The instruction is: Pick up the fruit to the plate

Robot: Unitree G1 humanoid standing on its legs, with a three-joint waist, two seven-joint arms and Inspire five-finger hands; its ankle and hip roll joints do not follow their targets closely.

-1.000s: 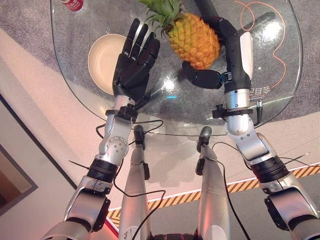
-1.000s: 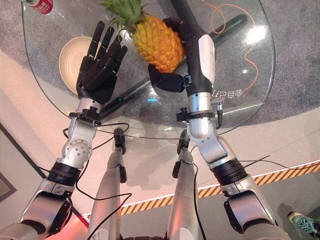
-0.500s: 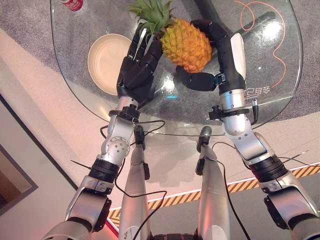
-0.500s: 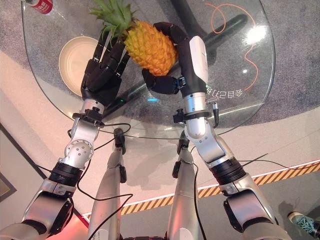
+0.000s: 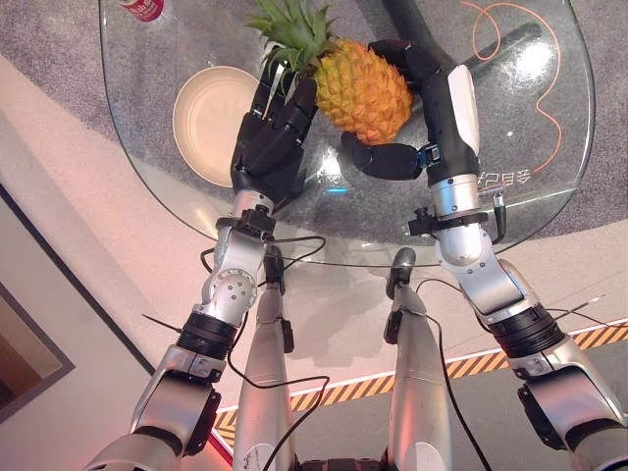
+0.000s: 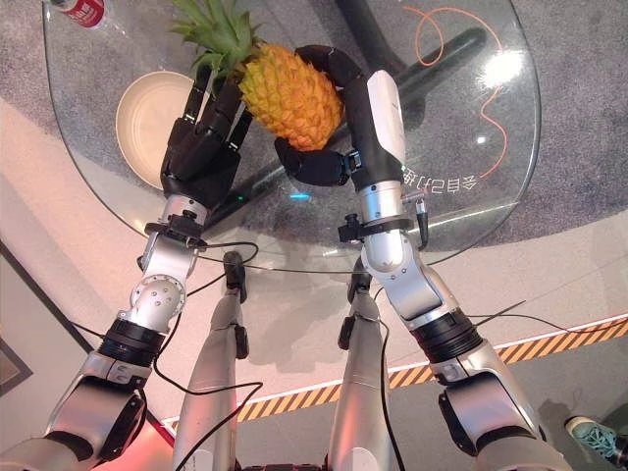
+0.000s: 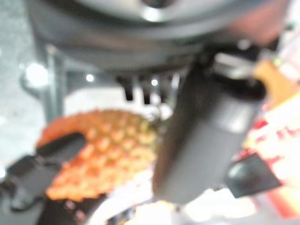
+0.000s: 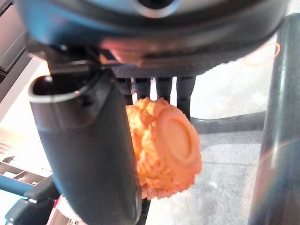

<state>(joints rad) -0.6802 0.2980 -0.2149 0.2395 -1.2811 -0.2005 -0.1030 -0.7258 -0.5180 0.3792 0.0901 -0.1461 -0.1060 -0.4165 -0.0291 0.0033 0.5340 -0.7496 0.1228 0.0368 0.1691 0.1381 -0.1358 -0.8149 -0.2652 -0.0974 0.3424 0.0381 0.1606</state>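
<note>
pineapple point(image 5: 361, 88): upper centre, over the glass table point(image 5: 549, 177), right of the plate point(image 5: 208, 118)
right hand point(image 5: 432, 98): fingers curled round the fruit
left hand point(image 5: 270, 137): fingers straight against its leafy end

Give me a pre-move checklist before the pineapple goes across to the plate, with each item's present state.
1. Right hand curled round the pineapple: ok.
2. Left hand against the fruit's leafy end, fingers straight: ok.
3. Grip firm enough to carry: cannot tell; the left wrist view is blurred.
4. Plate bare and ready on the glass table: ok.
5. Left hand lies between pineapple and plate: not ok, likely in the way.
6. Red can stands at the table's far edge, off the path: ok.
</note>
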